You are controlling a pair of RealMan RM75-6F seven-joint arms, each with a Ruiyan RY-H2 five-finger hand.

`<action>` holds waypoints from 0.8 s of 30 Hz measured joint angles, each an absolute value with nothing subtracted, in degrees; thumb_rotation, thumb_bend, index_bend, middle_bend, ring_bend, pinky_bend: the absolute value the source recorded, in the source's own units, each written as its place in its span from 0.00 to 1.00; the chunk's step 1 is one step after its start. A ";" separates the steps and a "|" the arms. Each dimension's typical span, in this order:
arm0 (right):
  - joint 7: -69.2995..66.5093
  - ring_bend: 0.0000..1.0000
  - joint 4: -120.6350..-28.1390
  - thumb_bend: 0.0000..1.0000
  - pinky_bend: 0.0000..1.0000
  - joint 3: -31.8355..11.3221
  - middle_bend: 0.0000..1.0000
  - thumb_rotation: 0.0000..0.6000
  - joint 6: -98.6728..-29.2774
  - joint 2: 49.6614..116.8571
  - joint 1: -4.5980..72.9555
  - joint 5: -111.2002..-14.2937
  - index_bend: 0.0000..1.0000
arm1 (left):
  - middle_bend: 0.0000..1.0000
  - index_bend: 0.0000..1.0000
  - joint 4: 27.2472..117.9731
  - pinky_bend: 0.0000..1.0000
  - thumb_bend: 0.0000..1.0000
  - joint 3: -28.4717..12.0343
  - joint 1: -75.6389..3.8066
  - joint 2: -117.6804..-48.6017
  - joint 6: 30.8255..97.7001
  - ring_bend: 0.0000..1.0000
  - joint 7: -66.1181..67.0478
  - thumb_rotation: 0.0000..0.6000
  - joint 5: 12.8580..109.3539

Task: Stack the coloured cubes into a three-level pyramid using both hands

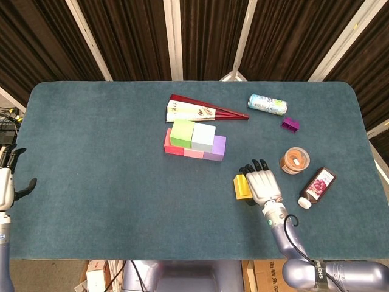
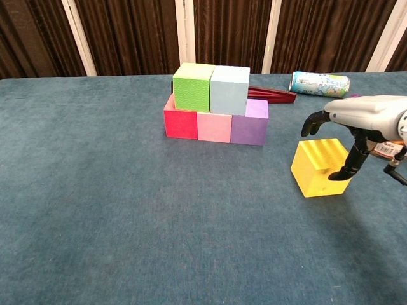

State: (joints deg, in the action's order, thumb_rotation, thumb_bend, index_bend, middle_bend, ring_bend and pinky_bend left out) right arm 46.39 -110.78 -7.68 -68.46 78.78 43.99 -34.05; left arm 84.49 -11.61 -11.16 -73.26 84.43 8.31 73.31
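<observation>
While the right hand [image 2: 356,127] arches over the yellow cube [image 2: 320,166] on the desk [image 2: 127,222], its fingers are spread and curled down, the thumb against the cube's near-right face — no firm grip shows. To the cube's left stands the two-level stack [image 2: 216,105]. At the desk's left edge, the left hand [image 1: 7,182] hangs open — holding nothing.
</observation>
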 measured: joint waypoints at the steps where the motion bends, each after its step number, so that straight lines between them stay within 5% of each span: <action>1: 46.47 0.03 -110.72 0.24 0.00 -7.77 0.22 1.00 -68.42 78.75 44.17 -33.79 0.25 | 0.11 0.21 84.49 0.00 0.32 -11.62 -11.18 -73.28 84.35 0.00 8.35 1.00 73.22; 24: 45.04 0.08 -107.60 0.26 0.00 -7.97 0.26 1.00 -67.62 80.09 46.05 -32.27 0.31 | 0.11 0.23 84.07 0.00 0.32 -12.01 -11.36 -73.71 84.16 0.00 8.65 1.00 72.54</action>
